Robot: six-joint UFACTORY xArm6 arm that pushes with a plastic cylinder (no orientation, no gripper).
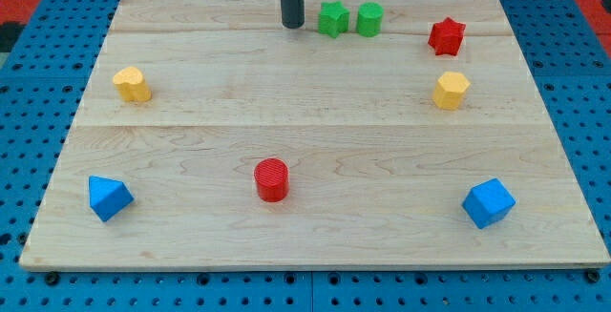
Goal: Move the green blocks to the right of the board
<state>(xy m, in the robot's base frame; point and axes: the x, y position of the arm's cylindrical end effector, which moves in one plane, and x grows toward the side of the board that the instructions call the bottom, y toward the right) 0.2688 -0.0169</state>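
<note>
Green blocks sitting side by side at the board's (305, 131) top edge, awaiting a rightward push.
The green star (332, 18) is nearly touching the green cylinder (369, 19); my tip (291, 26) is standing just to their left, holding nothing, seemingly lining up to shove both together.

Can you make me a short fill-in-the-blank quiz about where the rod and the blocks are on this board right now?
1. My tip sits just to the view's ____ of the green star block.
2. The green cylinder stands beside the green star block, on its view's ____ side.
3. The red cylinder lies near the view's ____ edge of the board.

Missing words: left; right; bottom
</note>
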